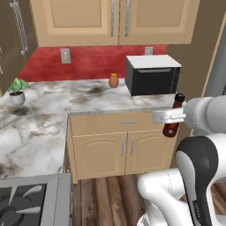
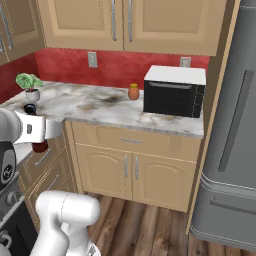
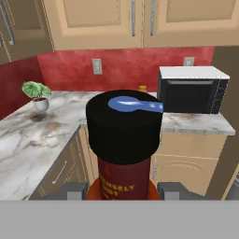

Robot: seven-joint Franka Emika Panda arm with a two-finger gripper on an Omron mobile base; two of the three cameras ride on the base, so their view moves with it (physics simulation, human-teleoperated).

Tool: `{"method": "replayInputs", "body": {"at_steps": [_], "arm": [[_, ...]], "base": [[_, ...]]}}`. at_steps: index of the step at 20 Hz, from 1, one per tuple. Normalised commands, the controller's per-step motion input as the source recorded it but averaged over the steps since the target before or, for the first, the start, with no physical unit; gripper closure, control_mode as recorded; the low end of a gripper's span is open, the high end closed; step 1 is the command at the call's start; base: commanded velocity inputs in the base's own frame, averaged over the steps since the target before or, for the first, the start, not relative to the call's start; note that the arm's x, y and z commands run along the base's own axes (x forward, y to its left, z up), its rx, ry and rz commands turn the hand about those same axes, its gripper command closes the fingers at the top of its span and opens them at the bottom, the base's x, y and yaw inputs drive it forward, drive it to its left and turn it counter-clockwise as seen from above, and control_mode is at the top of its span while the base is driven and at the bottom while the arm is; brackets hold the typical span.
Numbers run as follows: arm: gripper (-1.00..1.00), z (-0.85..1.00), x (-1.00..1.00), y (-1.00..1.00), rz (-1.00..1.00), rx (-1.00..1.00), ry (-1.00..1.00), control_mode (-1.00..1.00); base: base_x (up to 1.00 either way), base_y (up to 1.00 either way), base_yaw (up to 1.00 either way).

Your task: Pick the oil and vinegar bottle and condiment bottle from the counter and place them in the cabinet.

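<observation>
Gripping the condiment bottle point(image 1: 173, 118) at mid-body, the gripper point(image 1: 170, 117) is closed on it. Bottle upright, clear of the counter point(image 1: 53, 110).

Place: home kitchen | cues: marble counter point(image 1: 44, 128), microwave point(image 2: 174, 91), stove point(image 1: 26, 198), fridge point(image 2: 235, 130), wall cupboards point(image 2: 125, 22)

Light is even and bright, without strong shadows. The black cap point(image 3: 123, 126) carries one blue glare spot toward 1 o'clock. All rendered pictures look slightly soft.
</observation>
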Motion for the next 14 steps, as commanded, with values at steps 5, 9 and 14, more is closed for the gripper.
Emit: {"method": "replayInputs", "body": {"at_steps": [5,9,14], "arm": [[1.00,0.00,0.00,0.00,0.00,0.00,0.00,1.00],[1.00,0.00,0.00,0.00,0.00,0.00,0.00,1.00],[1.00,0.00,0.00,0.00,0.00,0.00,0.00,1.00]], "base": [[-0.93,-0.58,0.01],[-0.54,-0.92,0.00],[-0.46,-1.00,0.00]]}}
